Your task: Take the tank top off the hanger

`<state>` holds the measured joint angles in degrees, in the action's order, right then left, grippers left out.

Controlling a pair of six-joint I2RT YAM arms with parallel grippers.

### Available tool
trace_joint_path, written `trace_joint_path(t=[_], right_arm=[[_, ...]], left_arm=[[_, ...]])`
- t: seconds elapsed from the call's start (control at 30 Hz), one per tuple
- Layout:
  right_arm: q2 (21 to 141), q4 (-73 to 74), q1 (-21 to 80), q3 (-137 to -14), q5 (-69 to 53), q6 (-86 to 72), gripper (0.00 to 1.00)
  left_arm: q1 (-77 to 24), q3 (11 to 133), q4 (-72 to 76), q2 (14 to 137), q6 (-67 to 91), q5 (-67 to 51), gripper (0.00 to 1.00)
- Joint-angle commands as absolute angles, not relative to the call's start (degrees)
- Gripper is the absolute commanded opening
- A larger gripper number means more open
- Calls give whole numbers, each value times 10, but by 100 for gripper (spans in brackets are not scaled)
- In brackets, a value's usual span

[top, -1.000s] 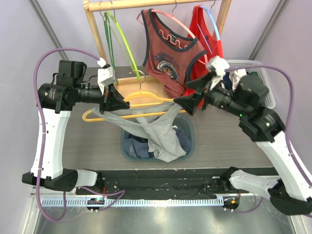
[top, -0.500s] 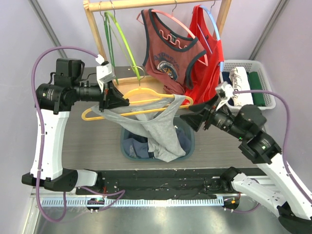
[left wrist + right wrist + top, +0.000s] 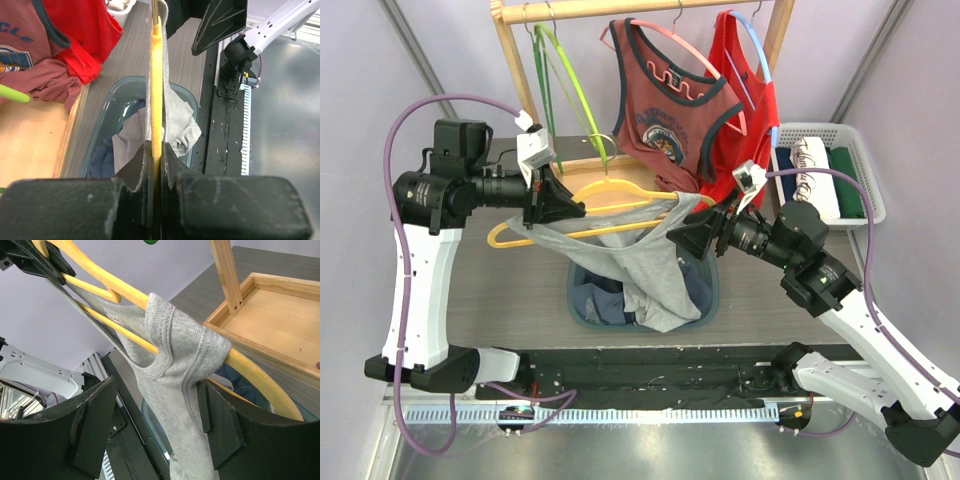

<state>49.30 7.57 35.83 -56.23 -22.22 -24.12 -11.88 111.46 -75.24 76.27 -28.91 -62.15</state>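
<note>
Draping ribbed grey tank top point(image 3: 180, 355), curved, possibly plastic hanger point(image 3: 115, 282)

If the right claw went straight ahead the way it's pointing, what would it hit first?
Likely the gray tank top, its strap on the yellow hanger, directly ahead of the open right claw.

The scene is overlooked from above and behind. The yellow hanger point(image 3: 605, 190) is viewed closely along the left pincer point(image 3: 156, 152) and the right pincer point(image 3: 157, 390).
</note>
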Motion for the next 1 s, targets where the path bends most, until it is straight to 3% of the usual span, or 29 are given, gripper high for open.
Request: trace_joint_path(t=[0.0, 0.2, 0.3, 0.33, 0.4, 0.73, 0.9, 0.97], right_arm=[[494, 18, 360, -570, -222, -244, 72], [520, -17, 360, -584, -232, -254, 62], [540, -30, 360, -589, -241, -265, 37], [541, -29, 360, -594, -244, -265, 15], [547, -26, 360, -597, -249, -263, 3], [461, 88, 359, -621, -204, -208, 1], [435, 115, 359, -604, -20, -229, 1], [439, 114, 359, -595, -7, -241, 1]], left_arm=[[-120, 1136, -736, 754, -287, -654, 0], [-120, 1135, -739, 756, -287, -661, 0], [-120, 1133, -741, 753, -288, -661, 0], [-120, 1133, -743, 752, -289, -660, 0], [-120, 1131, -744, 751, -292, -659, 0], [-120, 1108, -751, 746, -315, -629, 0], [-120, 1107, -758, 745, -322, -628, 0], [-120, 1108, -758, 745, -322, -628, 0]])
